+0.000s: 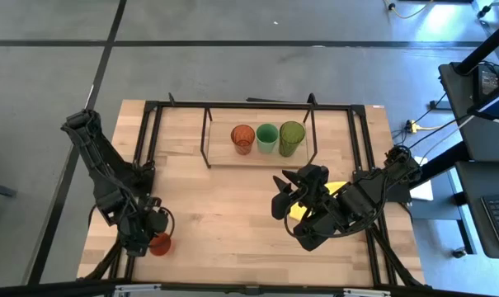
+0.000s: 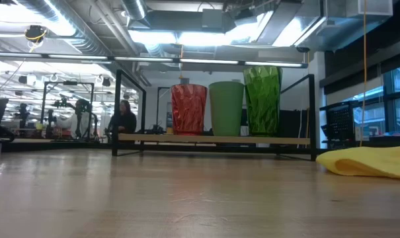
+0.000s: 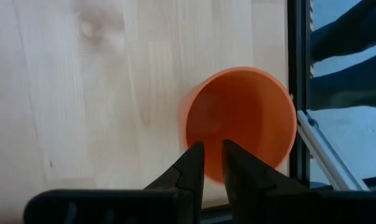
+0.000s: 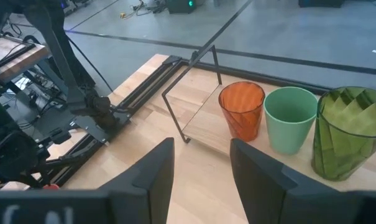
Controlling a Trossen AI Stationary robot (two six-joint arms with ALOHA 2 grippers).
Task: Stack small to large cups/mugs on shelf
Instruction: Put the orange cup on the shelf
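While three cups already sit in a row on the shelf (image 1: 220,157) at about 12 o'clock, your last one, the orange-red cup (image 3: 240,121), stands upright near the table's 7 o'clock corner. Your left gripper (image 3: 212,158) hovers just above its opening, fingers slightly apart. It looks like thin, light plastic, probably slick, so I'd keep the grip low on the wall and gentle. Your right gripper (image 4: 200,165) waits with fingers spread around 4 o'clock, just beside the yellow cloth (image 2: 368,162).
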